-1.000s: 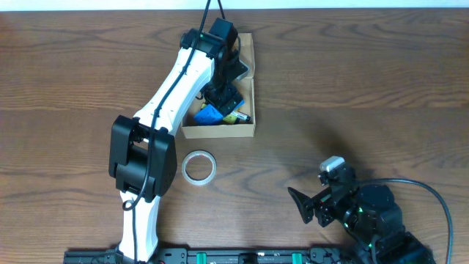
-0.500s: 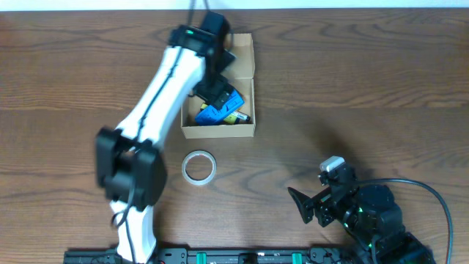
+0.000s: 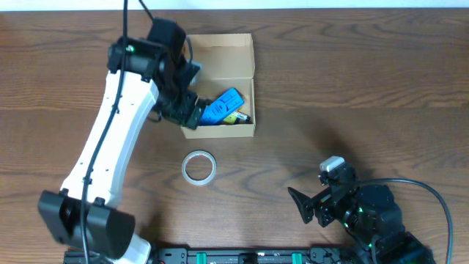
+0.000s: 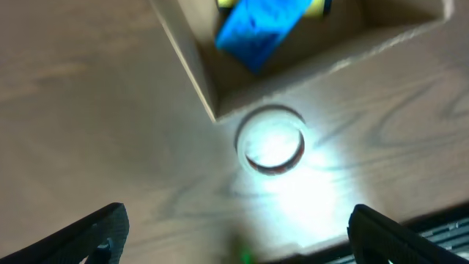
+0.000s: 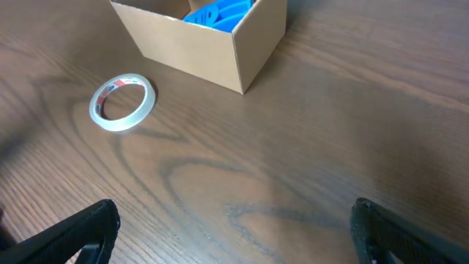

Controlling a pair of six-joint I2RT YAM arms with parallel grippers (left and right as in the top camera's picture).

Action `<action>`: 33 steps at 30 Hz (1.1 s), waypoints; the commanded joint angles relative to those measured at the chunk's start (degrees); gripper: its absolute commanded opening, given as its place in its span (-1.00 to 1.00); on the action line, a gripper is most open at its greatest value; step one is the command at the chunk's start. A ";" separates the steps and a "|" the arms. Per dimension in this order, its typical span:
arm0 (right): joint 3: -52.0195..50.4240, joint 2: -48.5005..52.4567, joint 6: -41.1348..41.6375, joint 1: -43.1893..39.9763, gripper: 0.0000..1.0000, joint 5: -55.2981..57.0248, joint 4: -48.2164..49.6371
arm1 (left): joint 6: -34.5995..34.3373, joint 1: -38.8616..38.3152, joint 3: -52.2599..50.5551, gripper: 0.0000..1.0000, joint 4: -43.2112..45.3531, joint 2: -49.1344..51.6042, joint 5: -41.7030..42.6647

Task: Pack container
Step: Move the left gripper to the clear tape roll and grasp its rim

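Observation:
The tan cardboard container (image 3: 220, 51) stands open at the back of the table, with a blue object (image 3: 222, 105) and a yellow-tipped item inside. It also shows in the left wrist view (image 4: 198, 66) and in the right wrist view (image 5: 220, 51). A clear tape roll (image 3: 198, 166) lies on the table in front of it, also in the left wrist view (image 4: 270, 141) and the right wrist view (image 5: 122, 102). My left gripper (image 3: 179, 110) is open and empty at the container's left front corner. My right gripper (image 3: 302, 205) is open and empty near the front right.
The brown wooden table (image 3: 366, 88) stretches to all sides. A black rail (image 3: 242, 257) runs along the front edge. The left arm (image 3: 110, 147) reaches diagonally from the front left.
My left gripper has come out of the container and moved left and forward to its left front corner. The blue object stays inside. The right arm has not moved.

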 commanded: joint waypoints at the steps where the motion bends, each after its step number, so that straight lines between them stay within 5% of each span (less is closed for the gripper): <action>1: -0.11 -0.39 0.68 -0.37 0.99 -0.17 -0.07 | -3.52 0.04 -7.06 0.91 1.09 -6.45 0.74; 11: -0.11 -0.39 0.68 -0.37 0.99 -0.17 -0.07 | -10.60 -0.02 -31.21 0.91 10.49 -19.28 6.84; 33: -0.11 -0.39 0.68 -0.37 0.99 -0.17 -0.07 | -46.05 -0.74 -51.56 0.91 26.05 -19.06 2.38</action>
